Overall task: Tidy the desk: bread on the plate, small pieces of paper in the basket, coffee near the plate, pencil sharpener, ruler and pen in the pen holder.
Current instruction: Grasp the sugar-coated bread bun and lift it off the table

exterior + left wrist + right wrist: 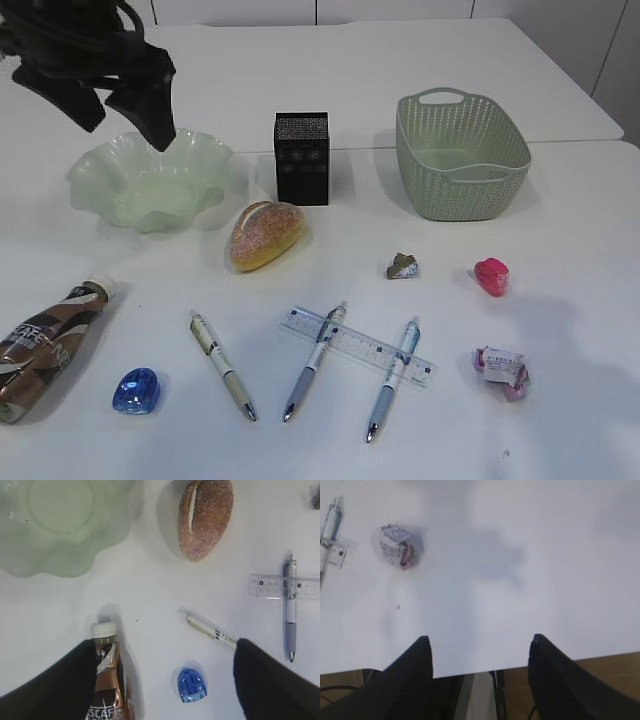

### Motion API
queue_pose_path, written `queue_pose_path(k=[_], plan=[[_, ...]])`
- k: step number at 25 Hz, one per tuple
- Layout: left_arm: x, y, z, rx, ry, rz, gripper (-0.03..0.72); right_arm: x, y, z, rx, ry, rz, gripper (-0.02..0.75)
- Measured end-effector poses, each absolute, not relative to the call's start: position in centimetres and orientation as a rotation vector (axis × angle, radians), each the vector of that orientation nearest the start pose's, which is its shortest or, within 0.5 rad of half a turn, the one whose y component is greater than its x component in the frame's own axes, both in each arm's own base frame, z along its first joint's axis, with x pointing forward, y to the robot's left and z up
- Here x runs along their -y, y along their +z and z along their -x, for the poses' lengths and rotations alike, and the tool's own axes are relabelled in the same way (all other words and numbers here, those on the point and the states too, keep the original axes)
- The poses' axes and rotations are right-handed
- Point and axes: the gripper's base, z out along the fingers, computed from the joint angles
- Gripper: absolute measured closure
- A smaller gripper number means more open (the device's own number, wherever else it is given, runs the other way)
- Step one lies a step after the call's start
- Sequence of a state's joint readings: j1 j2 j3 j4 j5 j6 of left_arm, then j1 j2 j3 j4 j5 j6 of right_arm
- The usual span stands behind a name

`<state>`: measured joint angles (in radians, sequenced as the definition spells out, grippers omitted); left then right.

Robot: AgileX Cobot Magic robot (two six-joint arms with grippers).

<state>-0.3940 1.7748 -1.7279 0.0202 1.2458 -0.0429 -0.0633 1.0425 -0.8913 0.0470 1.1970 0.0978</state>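
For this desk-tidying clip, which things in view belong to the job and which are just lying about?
Job:
bread
plate
basket
coffee
sharpener
ruler
three pens
pen holder
three paper scraps

Lying about:
nothing apart from the table

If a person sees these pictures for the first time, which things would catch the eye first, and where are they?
Probably the bread roll near the middle of the white table, just in front of the black pen holder, with the frilly green plate to its left and the green basket at the back right. Next, three pens lie in a row at the front, the clear ruler lying across two of them, and the coffee bottle lies at the front left.
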Motion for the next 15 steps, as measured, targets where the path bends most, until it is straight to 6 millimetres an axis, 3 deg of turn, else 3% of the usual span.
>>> queue_pose_path(k=[3,15], plan=[[14.5,33.0,-35.4,-2.757,-0.075,-0.494,0.107,0.7,30.6,-17.6,-2.779,0.073,-0.241,0.260],[15.5,33.3,-35.1,-2.767,-0.254,-0.446,0.134,0.9,29.6,-19.5,-2.753,0.072,-0.244,0.260]])
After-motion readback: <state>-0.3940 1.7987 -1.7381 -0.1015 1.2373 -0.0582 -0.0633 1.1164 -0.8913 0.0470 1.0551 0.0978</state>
